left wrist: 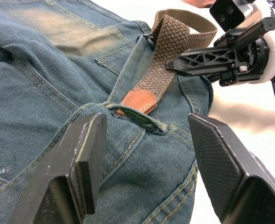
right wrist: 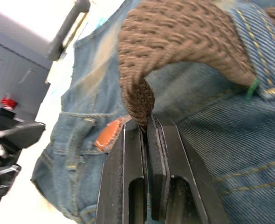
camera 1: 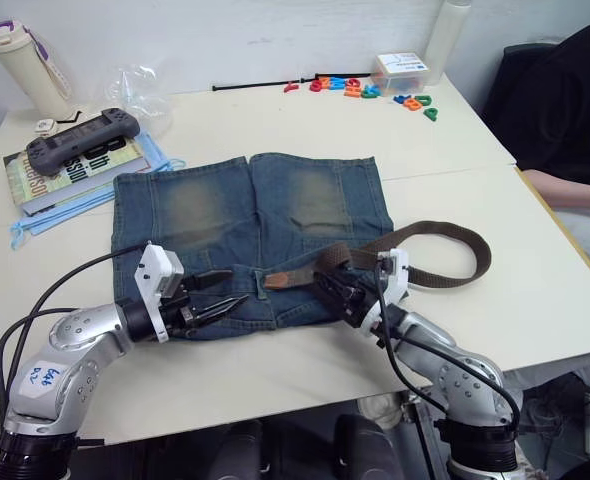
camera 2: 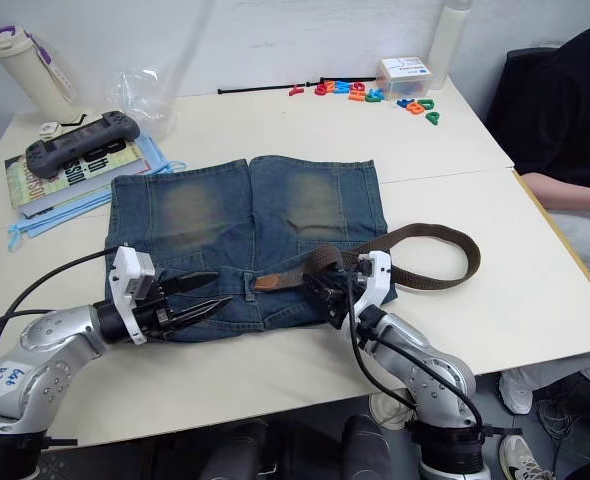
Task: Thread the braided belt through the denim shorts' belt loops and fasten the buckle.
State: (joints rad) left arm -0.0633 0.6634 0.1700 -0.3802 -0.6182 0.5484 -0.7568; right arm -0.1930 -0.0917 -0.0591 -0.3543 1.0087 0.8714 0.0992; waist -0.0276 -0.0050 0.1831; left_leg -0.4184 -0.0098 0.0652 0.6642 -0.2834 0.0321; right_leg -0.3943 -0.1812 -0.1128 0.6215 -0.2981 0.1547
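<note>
braided belt (camera 1: 327, 264) pinched in right end effector (camera 1: 327, 287), atop denim shorts (camera 1: 215, 215)

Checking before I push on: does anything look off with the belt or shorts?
Nothing damaged. The braided belt bows up in a hump where the right gripper pinches it, and its tan tip has only just reached the belt loop, not through it.

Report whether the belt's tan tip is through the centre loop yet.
Just entering. The tan tip of the braided belt sits at the belt loop, not beyond it.
</note>
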